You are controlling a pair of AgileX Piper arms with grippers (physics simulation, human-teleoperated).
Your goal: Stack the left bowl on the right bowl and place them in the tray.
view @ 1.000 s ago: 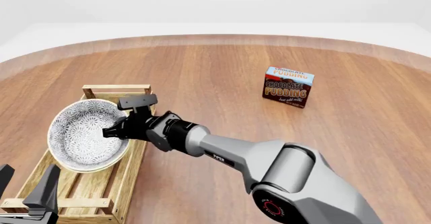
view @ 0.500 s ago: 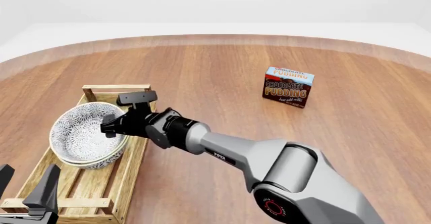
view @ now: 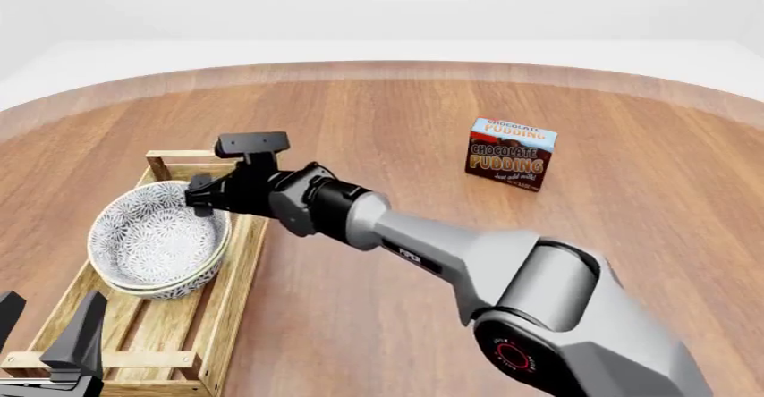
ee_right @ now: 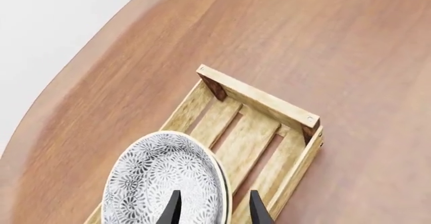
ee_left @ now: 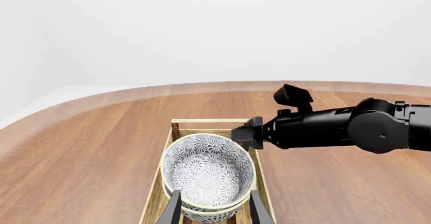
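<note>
In the left wrist view, the two stacked white bowls with grey floral pattern (ee_left: 209, 176) sit in the long light wooden slatted tray (ee_left: 176, 129). In the front view, the right hand (view: 206, 191) hovers released above their rim; the left hand (view: 48, 339) is spread open. On the wooden worktop (view: 358, 129), a small box (view: 511, 154) reads "CHOCOLATE PUDDING". The right wrist view shows open fingers (ee_right: 171, 209) over the bowls.

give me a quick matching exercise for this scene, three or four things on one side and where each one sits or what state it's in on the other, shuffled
Things:
1. stacked bowls
2. chocolate pudding box
3. right gripper
4. tray

Places or states:
A. upright on the bare table, on the right side of the front view
B. open, just above the bowls' far rim
C. inside the tray
D. on the table at the near left

Pairs: 1-C, 2-A, 3-B, 4-D
</note>
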